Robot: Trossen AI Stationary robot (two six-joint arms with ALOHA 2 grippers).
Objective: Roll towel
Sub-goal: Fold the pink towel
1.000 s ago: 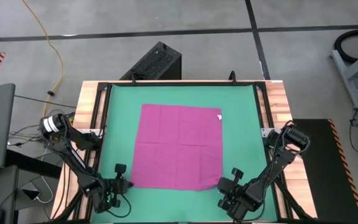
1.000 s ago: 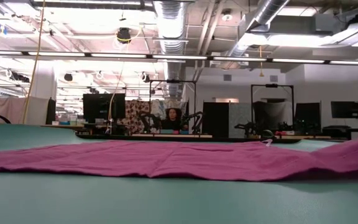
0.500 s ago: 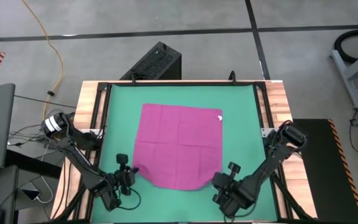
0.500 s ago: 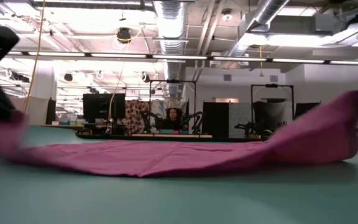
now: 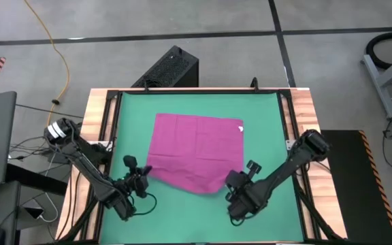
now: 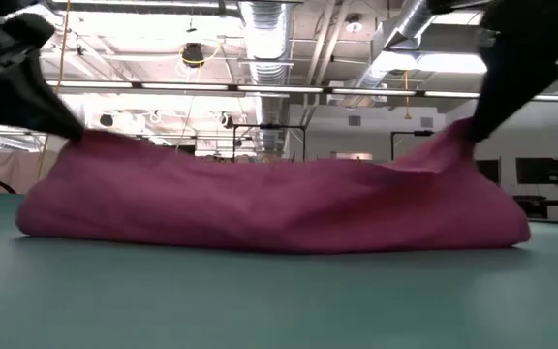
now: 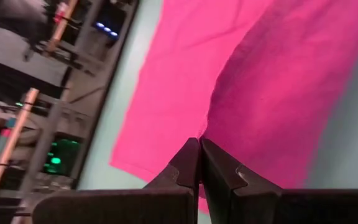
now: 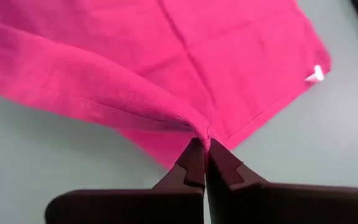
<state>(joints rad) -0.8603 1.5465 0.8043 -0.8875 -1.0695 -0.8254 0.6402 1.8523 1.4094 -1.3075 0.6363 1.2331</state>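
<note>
both end effectors pinch the towel [image 5: 192,153] corners.

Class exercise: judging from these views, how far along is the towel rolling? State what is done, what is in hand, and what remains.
Done: the left gripper and right gripper are each shut on a near corner of the towel, lifted off the green mat. In hand: the near edge is folded over towards the far side. Left: most of the towel lies flat, white tag exposed; no roll yet.
</note>
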